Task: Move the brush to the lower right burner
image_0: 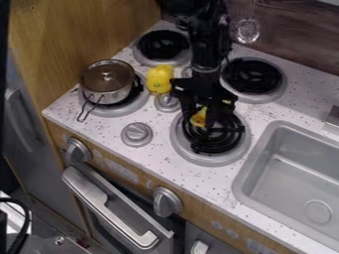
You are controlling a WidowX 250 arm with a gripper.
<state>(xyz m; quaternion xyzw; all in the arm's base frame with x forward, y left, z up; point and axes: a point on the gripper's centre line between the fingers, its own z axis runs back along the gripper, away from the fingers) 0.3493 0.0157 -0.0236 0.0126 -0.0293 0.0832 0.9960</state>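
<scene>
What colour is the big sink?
The sink is grey, seen best in the camera view.

The brush [198, 117] exposes a small yellow-orange portion at the tool [200, 120], over the 11 o'clock side of the lower right burner [213, 142] (remainder obscured; full outline and pose indeterminate). The lower right burner is round: black spiral coil, grey circular pan, set level in the worktop [157, 150], partly covered at 12 o'clock.
</scene>
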